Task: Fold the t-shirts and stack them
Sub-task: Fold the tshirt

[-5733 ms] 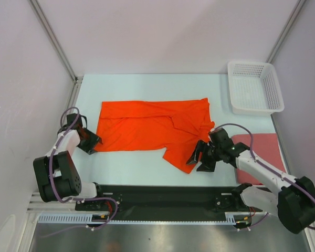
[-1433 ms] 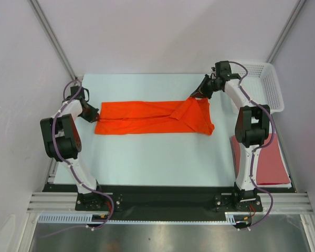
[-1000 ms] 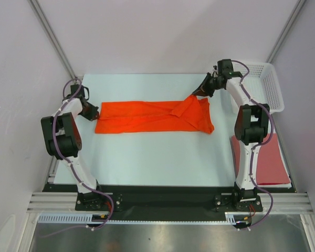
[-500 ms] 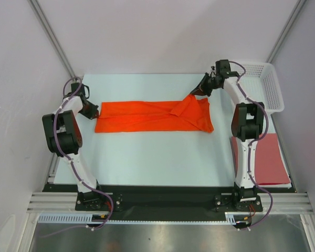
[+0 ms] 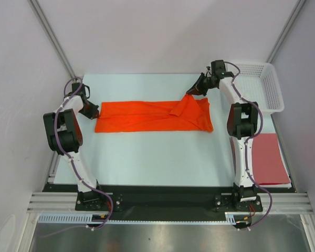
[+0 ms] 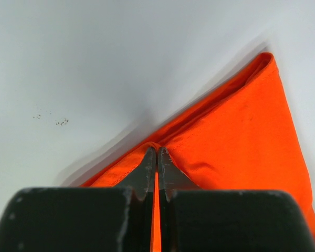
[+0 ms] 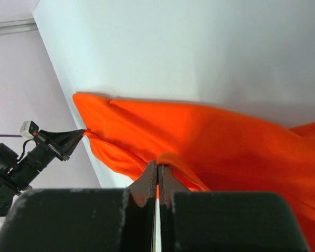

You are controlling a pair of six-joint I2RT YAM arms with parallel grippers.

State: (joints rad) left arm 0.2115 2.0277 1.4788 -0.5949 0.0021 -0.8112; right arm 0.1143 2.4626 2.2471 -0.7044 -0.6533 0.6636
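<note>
While it's pinched at both ends, orange shirt [image 5: 152, 116]: flat strip across the far half of the table [image 5: 147, 152], long axis left-right.
Left gripper [image 5: 93, 112]: clamped on the shirt's left end.
Right gripper [image 5: 193, 92]: clamped on a flap just left of the far right corner (lifted a bit).
Red shirt [image 5: 268, 157]: near right, well apart.
Next, I'd guess: one end goes over the other, along that axis.

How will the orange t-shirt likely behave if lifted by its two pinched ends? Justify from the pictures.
Probably floppy: the orange t-shirt lies in soft folds, so it should sag between the left gripper and right gripper. Likely light: both shut on only thin pinches of cloth. It shouldn't roll.
</note>
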